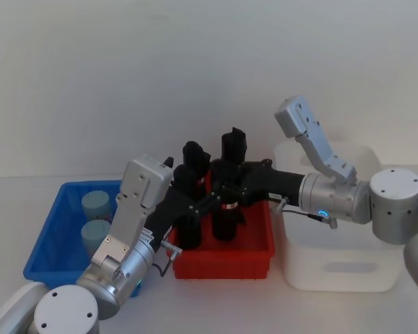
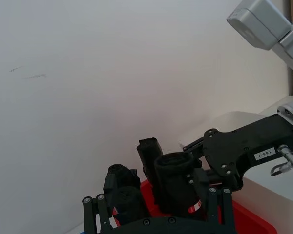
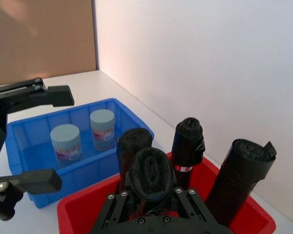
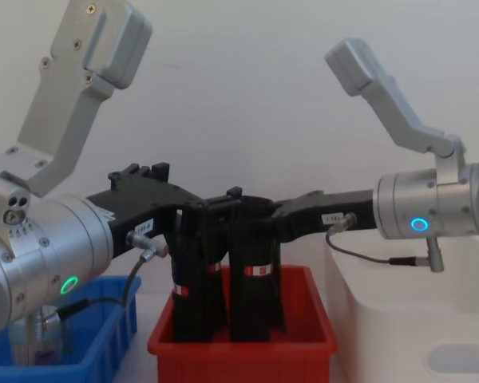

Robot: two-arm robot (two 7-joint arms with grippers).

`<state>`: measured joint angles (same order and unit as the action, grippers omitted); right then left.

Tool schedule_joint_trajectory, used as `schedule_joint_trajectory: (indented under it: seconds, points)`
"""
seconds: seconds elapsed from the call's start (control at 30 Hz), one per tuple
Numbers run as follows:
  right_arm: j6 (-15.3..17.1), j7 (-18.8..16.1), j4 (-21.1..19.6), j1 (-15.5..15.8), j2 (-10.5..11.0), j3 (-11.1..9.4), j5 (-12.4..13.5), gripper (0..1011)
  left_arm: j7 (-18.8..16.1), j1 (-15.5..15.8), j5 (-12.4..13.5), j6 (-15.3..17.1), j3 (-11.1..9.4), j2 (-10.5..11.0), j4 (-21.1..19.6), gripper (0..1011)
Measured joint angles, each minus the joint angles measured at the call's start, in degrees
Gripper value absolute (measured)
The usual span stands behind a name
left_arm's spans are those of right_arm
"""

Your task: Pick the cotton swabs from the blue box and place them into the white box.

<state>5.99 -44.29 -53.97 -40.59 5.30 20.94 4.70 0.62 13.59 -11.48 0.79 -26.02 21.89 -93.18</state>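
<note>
- Head view: two tubs of cotton swabs [image 1: 95, 204] stand in the blue box [image 1: 47, 243] at the left of the bench [image 1: 216, 306]. The white box [image 1: 334, 275] sits at the right, and a red bin [image 1: 223, 266] of black rolls [image 1: 233, 149] lies between them. The left end effector [image 1: 194, 207] and right end effector [image 1: 221, 189] both reach over the red bin.
- Left wrist view: the right end effector sits at a roll's top; I cannot tell whether it is clamped.
- Right wrist view: the left end effector's jaws stand wide apart.
- Chest view: both end effectors meet above the rolls.
</note>
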Motion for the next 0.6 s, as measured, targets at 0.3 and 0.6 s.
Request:
schedule_joint_trajectory:
  seconds: [0.3,0.6]
  points:
    - [-0.31,0.05,-3.16,0.64,0.89,-0.74,1.08,347,0.00,0.00,0.00,0.00,0.00,0.00,0.00,1000]
    - [2.04,0.58,-10.27,1.68,3.03,-2.63,1.99,347,0.00,0.00,0.00,0.00,0.00,0.00,0.00,1000]
